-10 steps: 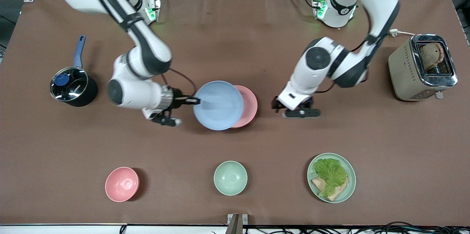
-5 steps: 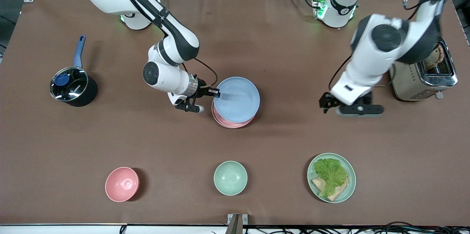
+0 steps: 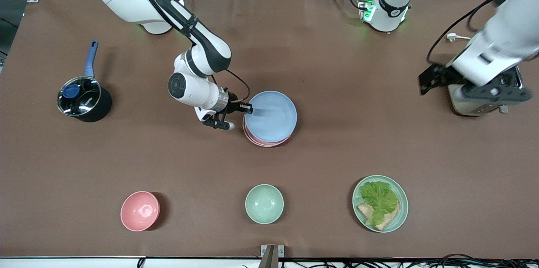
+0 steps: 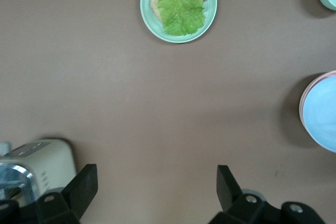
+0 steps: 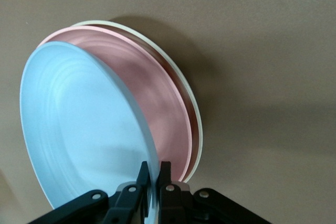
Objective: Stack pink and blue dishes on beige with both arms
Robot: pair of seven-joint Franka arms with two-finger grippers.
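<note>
1. Brown matting covers the whole table [image 3: 337,154]; at its middle sits the stack, with the blue plate [image 3: 271,115] uppermost, over the pink plate [image 3: 262,141], whose edge peeks out on the side nearer the front camera.

2. Right gripper [image 3: 248,109] has its jaws pinched on the blue plate's rim, at the edge toward the right arm's end of the table.

3. Left gripper [image 3: 471,87] hangs over the toaster [image 3: 463,106], jaws spread wide and holding nothing; that arm is moving.

4. Handling, as a judgement: these plates look thin, stiff and light, with smooth matte faces that would probably slide on each other. The rim is the only sensible hold, and a shallow pinch there may let the plate tip.

5. Only the right wrist view shows the beige plate [image 5: 195,109] as a cream edge under the pink one, and the blue plate still tilted above it, though how far it is seated I cannot tell.

6. Left wrist view adds the green plate with lettuce [image 4: 178,6] and shows the empty, parted fingers [image 4: 228,187].
</note>
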